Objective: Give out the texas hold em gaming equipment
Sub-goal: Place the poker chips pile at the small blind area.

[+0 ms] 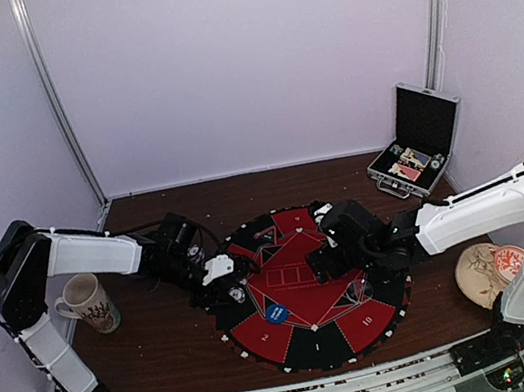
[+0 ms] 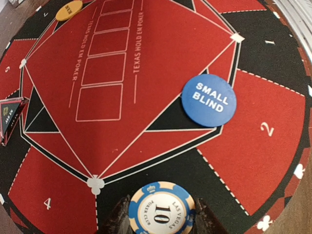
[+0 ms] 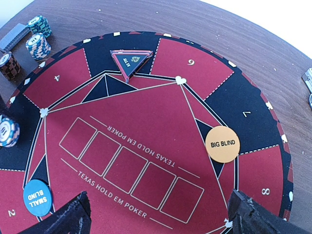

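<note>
We grip a stack of chips at the left side of the mat, our right gripper spread wide.
Starting left, our left gripper is clamped on a stack of blue-and-cream "10" chips over the black wedge between seats 4 and 2. The blue Small Blind disc lies flat just beyond. Further right, the right gripper hangs empty above the centre boxes, the orange Big Blind disc lying near seats 7 and 8.

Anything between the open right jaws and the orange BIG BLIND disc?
Nothing visible. Only bare round red-and-black poker mat lies between the right gripper and the round orange BIG BLIND disc; the black triangular marker sits farther off.
</note>
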`<action>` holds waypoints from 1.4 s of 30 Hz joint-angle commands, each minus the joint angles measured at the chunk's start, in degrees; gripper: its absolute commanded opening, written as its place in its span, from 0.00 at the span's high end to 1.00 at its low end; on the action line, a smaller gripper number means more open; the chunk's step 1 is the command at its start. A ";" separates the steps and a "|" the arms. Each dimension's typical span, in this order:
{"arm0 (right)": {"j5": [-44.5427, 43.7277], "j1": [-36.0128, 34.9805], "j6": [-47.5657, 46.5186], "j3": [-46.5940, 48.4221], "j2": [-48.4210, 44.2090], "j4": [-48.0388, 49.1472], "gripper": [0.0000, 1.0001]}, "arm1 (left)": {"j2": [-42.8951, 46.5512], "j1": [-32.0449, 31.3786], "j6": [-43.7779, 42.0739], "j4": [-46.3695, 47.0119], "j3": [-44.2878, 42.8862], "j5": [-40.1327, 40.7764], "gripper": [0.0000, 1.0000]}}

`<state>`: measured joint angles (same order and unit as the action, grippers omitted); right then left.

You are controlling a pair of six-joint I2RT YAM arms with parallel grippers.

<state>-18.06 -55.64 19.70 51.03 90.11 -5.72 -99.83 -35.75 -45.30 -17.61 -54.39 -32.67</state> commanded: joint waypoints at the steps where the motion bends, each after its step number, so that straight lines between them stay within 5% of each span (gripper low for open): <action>1: -1.26 -0.03 -0.20 -0.67 -1.42 0.52 0.01 | -2.49 -0.11 3.19 2.48 -3.75 2.60 0.88; 23: -1.24 0.08 -0.28 -0.79 -1.42 0.53 0.01 | -7.63 -0.11 5.59 2.48 -7.73 7.27 0.84; 42: -1.20 0.01 -0.29 -0.80 -1.47 0.38 0.01 | -1.33 0.12 6.98 5.10 -4.38 7.95 0.09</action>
<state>-18.06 -55.64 19.68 51.00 90.11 -5.72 -106.30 -35.75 -39.72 -16.01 -60.18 -25.19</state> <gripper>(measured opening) 0.992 0.845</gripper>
